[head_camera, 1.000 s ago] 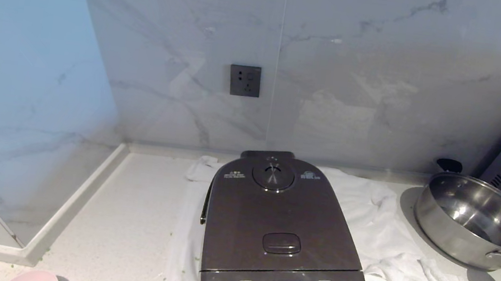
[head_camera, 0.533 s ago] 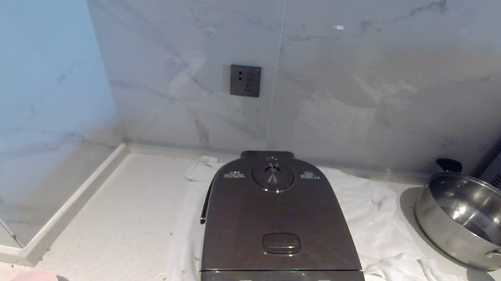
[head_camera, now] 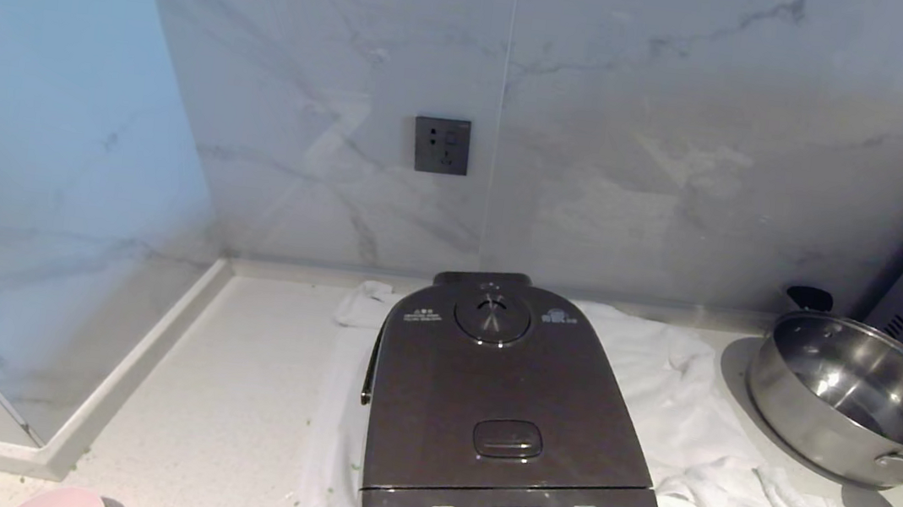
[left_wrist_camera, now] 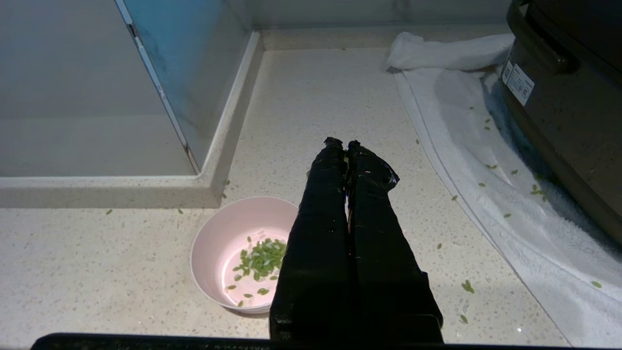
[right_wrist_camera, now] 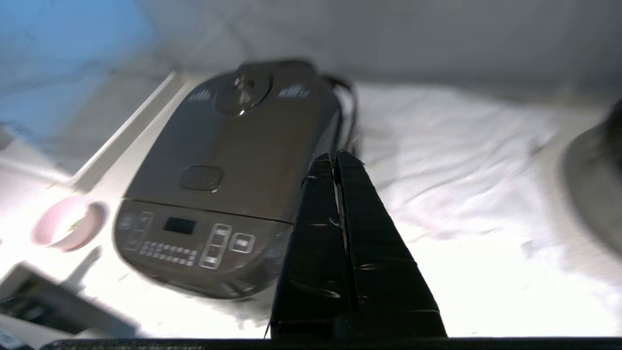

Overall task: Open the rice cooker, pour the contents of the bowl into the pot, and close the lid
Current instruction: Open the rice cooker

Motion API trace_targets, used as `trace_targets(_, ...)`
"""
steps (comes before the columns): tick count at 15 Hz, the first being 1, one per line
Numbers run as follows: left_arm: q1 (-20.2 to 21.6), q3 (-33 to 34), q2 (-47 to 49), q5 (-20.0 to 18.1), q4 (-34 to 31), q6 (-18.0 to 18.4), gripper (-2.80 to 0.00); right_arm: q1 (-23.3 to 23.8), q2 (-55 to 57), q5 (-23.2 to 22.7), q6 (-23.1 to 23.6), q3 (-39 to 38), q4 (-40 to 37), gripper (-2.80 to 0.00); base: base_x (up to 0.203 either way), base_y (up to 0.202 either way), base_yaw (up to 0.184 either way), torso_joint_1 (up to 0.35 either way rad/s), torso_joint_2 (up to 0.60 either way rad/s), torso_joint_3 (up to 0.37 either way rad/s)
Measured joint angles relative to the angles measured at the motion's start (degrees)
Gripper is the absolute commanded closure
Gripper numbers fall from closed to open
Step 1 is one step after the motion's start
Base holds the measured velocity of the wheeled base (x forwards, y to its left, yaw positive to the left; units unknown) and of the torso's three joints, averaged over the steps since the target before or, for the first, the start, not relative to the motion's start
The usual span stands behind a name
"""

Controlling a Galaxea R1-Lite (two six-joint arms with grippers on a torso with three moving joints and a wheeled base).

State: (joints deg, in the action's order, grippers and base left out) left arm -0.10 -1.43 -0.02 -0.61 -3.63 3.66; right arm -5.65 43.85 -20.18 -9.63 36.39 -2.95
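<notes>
Left gripper (left_wrist_camera: pixel 346 144) first: its black fingers are pressed together with nothing between them, hanging over the speckled counter (left_wrist_camera: pixel 316 97), the pink bowl (left_wrist_camera: pixel 233 253) just beside it with the green contents (left_wrist_camera: pixel 262 257) lying in a thin scatter on its floor. Loose green bits dot the counter and the white towel (left_wrist_camera: pixel 461 146) too.

Centre stage, the rice cooker (head_camera: pixel 513 422) sits on that towel, lid (head_camera: pixel 486 394) down flat, the pot hidden underneath. And over on the right side, the right gripper (right_wrist_camera: pixel 335 160) is in the air above the towel just off the cooker's flank, fingers likewise closed and empty.

Opening is the step in hand, I'd say. To do it well, that closed tip looks a good tool for pressing the oval latch button (head_camera: pixel 508 438) squarely from above, then clearing away so the hinged lid can swing up freely.

Views differ nicely: the head camera shows neither arm and only a sliver of bowl at its lower edge, yet it gives the steel pan (head_camera: pixel 855 402) far right. Only the left wrist camera reveals what is in the bowl; only the right wrist camera shows the working gripper against the cooker.
</notes>
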Motion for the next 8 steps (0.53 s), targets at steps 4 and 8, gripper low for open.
trace_targets(4,0.0,0.0,0.0,0.0,-0.1,0.0,0.0,-15.8,14.9,6.5,-5.6,6.7,-2.9,0.0,0.0,0.0,0.0,0.0,0.0,0.0)
trace_targets(8,0.0,0.0,0.0,0.0,0.0,0.0,0.0,-31.7,26.4,18.1,-8.2,9.0,-3.3,0.0,0.0,0.0,0.0,0.0,0.0,0.0)
